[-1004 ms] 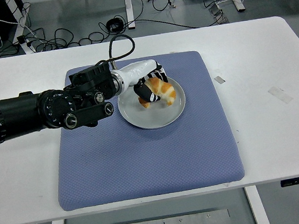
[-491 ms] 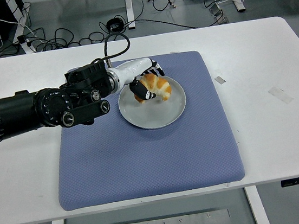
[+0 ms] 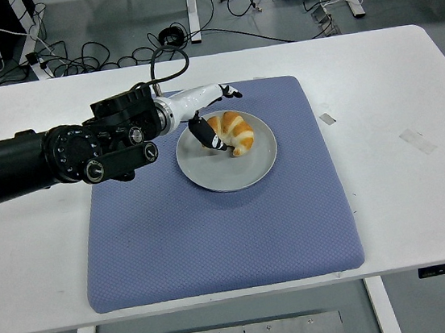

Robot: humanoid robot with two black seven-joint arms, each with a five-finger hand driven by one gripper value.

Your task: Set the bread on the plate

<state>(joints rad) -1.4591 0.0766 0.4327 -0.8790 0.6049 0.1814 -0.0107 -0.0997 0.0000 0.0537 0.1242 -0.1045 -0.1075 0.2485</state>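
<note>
bread (image 3: 231,131) lies on the plate (image 3: 227,174), toward its far side, so you can take the main part of the task as done. what you have left, as i judge it, is only to clear the arm away.

going left to right: your left arm reaches in from the left edge over the blue mat (image 3: 215,240), and the left hand (image 3: 202,116) sits at the plate's far-left rim. its fingers are apart and loose, no longer clamped on anything; one dark fingertip (image 3: 213,142) looks to touch, or nearly touch, the bread's left end. i cannot tell which. your right arm is out of view.

against the earlier frames, you see the hand has let go: a second ago the fingers wrapped the bread, and half a second ago they still cupped it. now the hand has drawn back leftward and slightly up the table, and the bread rests on its own in nearly the same spot.
</note>
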